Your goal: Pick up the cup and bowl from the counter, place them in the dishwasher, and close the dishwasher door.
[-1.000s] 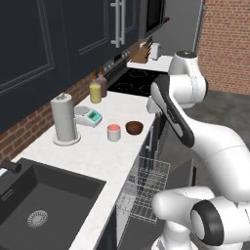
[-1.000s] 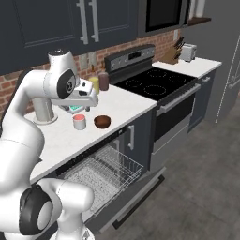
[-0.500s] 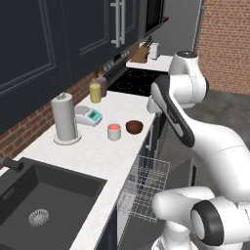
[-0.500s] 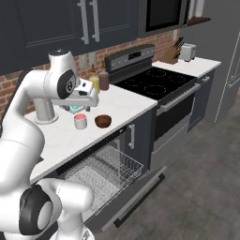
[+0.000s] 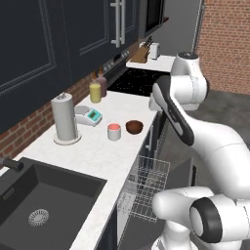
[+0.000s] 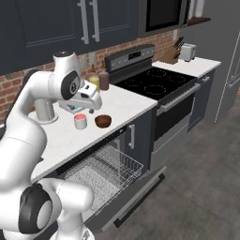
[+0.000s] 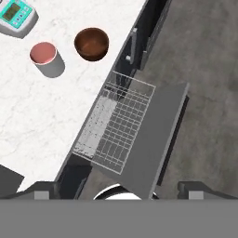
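hand view: dishwasher door (image 7: 155, 135) is open at a slant

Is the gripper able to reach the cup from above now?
Probably yes. The open gripper hangs above the open dishwasher; the cup stands uncovered, apart from the bowl and scale.

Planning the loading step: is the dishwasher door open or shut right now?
Open. The dishwasher door is folded partway down, at a slant, and the wire rack is pulled out over it, empty.
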### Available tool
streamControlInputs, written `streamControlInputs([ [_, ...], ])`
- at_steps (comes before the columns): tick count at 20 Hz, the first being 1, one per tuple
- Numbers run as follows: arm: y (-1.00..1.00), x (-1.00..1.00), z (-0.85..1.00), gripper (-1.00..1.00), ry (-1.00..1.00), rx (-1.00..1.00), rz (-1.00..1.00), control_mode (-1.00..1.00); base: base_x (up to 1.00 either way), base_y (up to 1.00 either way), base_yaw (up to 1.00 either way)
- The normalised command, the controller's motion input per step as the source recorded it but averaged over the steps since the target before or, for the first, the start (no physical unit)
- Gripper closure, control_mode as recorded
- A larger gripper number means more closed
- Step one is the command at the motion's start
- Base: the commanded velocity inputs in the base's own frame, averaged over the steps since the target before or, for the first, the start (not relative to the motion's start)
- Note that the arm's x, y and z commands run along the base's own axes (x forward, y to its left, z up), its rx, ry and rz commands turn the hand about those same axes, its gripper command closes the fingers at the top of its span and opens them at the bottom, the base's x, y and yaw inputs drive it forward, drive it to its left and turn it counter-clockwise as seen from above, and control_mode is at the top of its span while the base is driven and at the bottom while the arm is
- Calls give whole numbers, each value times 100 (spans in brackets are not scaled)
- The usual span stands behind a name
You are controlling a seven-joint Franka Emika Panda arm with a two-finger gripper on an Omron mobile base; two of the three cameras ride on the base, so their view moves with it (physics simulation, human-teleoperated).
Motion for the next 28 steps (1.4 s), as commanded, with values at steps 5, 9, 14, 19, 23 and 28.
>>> streamControlInputs([
  [5, -1, 31, -7, -100, 0, 21, -18, -100, 0, 0, 0],
  [9, -12, 35, -26, -100, 0, 28, -13, -100, 0, 0, 0],
  [14, -2, 51, -47, -100, 0, 18, -8, -100, 0, 0, 0],
  [19, 0, 51, -57, -100, -5, 6, -9, -100, 0, 0, 0],
  [23, 0, 59, -49, -100, -3, 0, -7, -100, 0, 0, 0],
  [28, 1, 62, -47, -100, 0, 0, -5, -100, 0, 0, 0],
])
